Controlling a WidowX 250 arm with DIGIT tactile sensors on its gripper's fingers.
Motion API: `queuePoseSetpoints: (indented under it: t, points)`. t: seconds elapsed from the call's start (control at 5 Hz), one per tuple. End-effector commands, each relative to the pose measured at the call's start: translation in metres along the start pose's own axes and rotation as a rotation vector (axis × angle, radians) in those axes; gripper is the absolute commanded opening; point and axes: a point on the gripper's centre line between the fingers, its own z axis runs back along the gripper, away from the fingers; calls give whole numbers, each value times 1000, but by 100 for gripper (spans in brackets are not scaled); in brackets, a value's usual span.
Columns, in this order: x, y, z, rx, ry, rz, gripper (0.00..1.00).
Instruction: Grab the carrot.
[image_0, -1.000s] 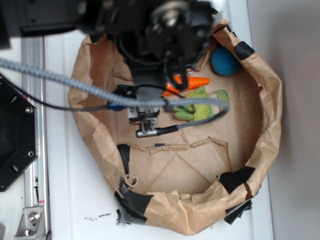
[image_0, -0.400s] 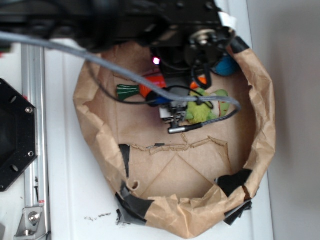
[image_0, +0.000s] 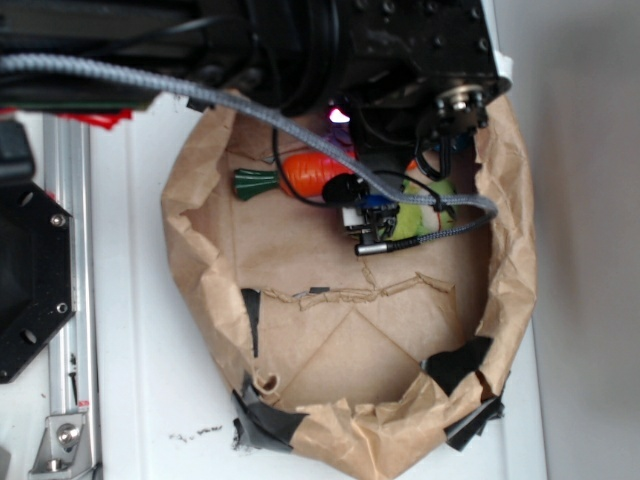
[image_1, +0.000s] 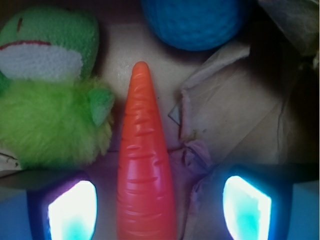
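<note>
carrot (image_1: 145, 165) sits right between my two lit fingertips (image_1: 72, 210) in the wrist view, long axis running straight away from the pincer, tip pointing toward the blue knitted ball (image_1: 195, 20) at the far edge of the paper-lined bin (image_0: 510, 260). jaws spread wide, one either side of the thick part, nothing clamped. from the exterior view the carrot (image_0: 310, 172) lies crosswise near the bin's top edge, green stub (image_0: 255, 183) poking left, only the far end hidden under the arm. smooth ridged orange plastic, tapered cone, could slip if pinched on the taper. fuzzy green plush toy (image_1: 50, 115) just beside its left flank, crumpled brown paper on the right. i judge closing here would catch it.
</note>
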Motion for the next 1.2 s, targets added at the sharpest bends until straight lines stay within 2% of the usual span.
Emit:
queuePoseSetpoints:
  t: [0.0, 0.2, 0.4, 0.6, 0.8, 1.0]
  points:
    - [0, 0, 9, 12, -53, -25, 100]
    - [0, 0, 9, 12, -53, -25, 100]
    - [-11, -9, -11, -26, -104, -115, 100]
    - [-20, -15, -36, -6, -76, -207, 100]
    - [-29, -20, -41, -1, -82, -223, 0]
    - [-27, -19, -41, 10, -85, -206, 0]
